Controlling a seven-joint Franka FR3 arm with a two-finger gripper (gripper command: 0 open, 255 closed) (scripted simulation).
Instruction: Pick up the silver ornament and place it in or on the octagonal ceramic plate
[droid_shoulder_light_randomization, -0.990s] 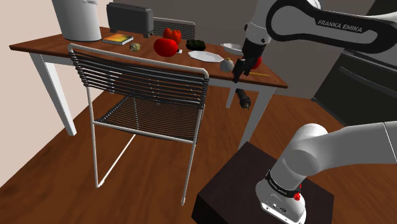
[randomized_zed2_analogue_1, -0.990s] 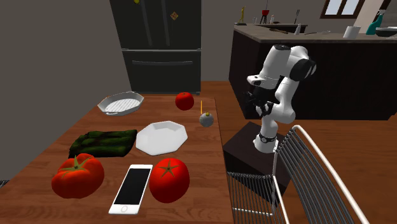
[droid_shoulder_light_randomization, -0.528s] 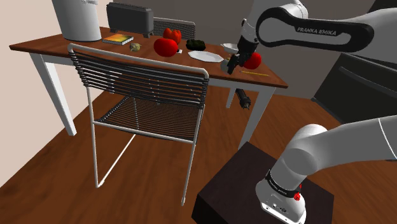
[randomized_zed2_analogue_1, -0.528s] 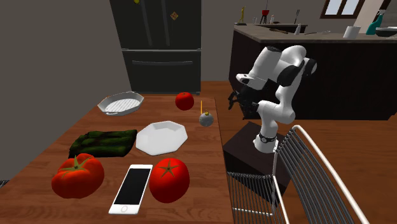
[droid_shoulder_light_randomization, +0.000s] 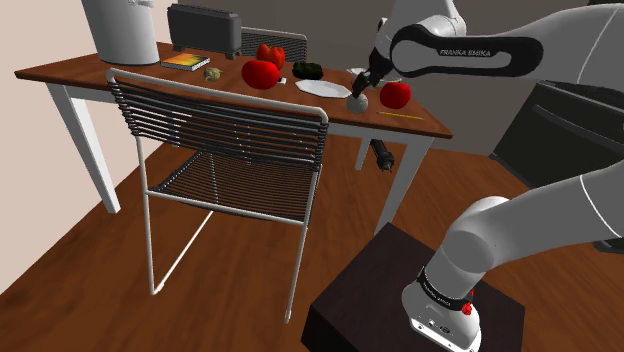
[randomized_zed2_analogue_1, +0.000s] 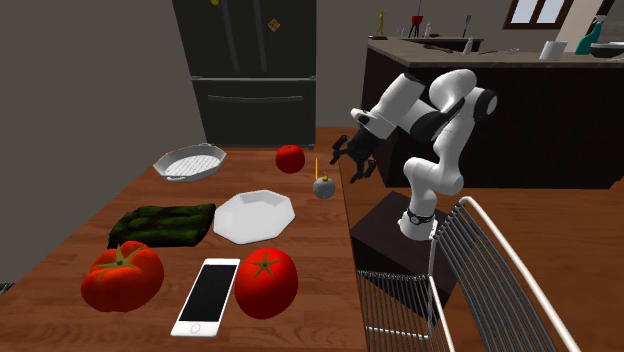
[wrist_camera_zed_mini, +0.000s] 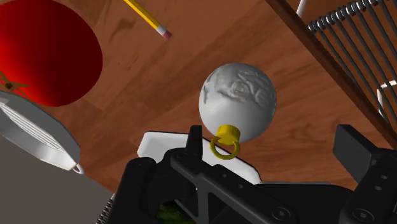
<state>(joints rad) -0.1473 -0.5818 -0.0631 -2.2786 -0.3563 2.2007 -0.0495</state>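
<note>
tabletop (wrist_camera_zed_mini: 146, 89): ornament (wrist_camera_zed_mini: 236, 98) ahead of open jaws, seemingly untouched

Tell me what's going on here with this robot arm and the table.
A white robot arm is reaching over a wooden table toward a silver ornament. Its black hand hovers over the ornament with fingers open, not touching it. The ornament sits on the table near the edge, beside a yellow pencil and a red tomato. The white octagonal plate, where it should go, lies empty close by. Nothing is lifted yet.
</note>
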